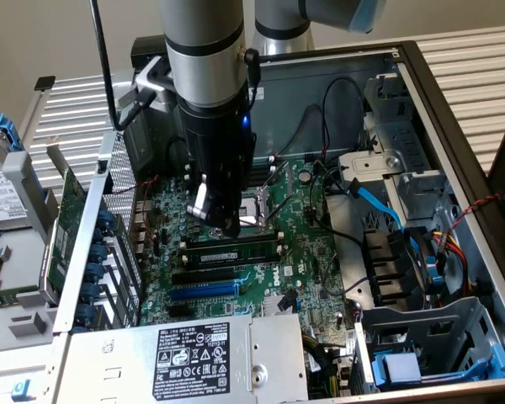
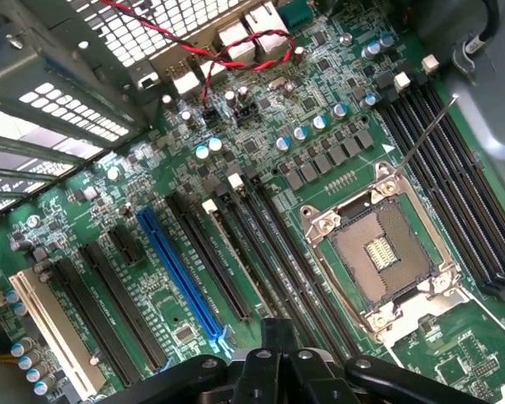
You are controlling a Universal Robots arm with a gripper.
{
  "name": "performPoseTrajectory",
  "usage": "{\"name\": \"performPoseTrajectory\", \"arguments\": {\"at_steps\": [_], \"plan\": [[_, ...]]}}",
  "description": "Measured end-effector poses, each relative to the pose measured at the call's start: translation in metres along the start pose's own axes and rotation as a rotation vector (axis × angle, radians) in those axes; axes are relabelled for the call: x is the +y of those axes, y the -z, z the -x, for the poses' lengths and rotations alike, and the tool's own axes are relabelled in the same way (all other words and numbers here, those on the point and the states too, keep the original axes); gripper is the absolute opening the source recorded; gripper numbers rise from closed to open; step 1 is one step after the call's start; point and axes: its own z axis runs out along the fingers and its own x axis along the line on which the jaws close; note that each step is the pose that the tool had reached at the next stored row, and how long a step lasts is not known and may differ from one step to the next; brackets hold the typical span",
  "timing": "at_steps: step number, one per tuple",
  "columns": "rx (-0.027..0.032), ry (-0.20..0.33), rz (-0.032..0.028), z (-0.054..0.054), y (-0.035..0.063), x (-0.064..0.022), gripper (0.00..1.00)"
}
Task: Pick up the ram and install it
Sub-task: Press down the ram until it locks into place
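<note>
Nearest the wrist camera, the black gripper (image 2: 273, 370) is clenched with nothing visibly in it, hovering over the green motherboard (image 2: 261, 151) beside the CPU socket (image 2: 379, 252). At the exterior view's centre, the ram (image 1: 234, 250) sits in a slot just below the gripper (image 1: 219, 220).

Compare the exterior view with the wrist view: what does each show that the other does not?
Exterior view alone: the power supply with its label, the blue cable, and the robot arm over the motherboard.
Wrist view alone: the white slot and the twisted red and black wires.
Both: the CPU socket, the blue slot and the black memory slots.
</note>
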Motion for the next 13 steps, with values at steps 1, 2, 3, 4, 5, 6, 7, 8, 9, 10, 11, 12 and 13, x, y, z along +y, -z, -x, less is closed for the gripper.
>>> {"name": "performPoseTrajectory", "arguments": {"at_steps": [1,2,3,4,5,6,7,8,9,10,11,12,13], "plan": [[0.0001,-0.015,-0.0004,0.0000,0.0000,0.0000,0.11],[0.0002,-0.029,-0.0009,0.0000,0.0000,0.0000,0.11],[0.0003,-0.044,-0.0013,0.0000,0.0000,0.0000,0.11],[0.0004,-0.058,-0.0018,0.0000,0.0000,0.0000,0.11],[0.0006,-0.073,-0.0022,0.0000,0.0000,0.0000,0.11],[0.0007,-0.088,-0.0027,0.0000,0.0000,0.0000,0.11],[0.0008,-0.103,-0.0031,0.0000,0.0000,0.0000,0.11],[0.0009,-0.117,-0.0036,0.0000,0.0000,0.0000,0.11],[0.0010,-0.132,-0.0040,0.0000,0.0000,0.0000,0.11],[0.0011,-0.146,-0.0045,0.0000,0.0000,0.0000,0.11],[0.0012,-0.161,-0.0050,0.0000,0.0000,0.0000,0.11],[0.0013,-0.175,-0.0054,0.0000,0.0000,0.0000,0.11],[0.0015,-0.190,-0.0058,0.0000,0.0000,0.0000,0.11]]}}
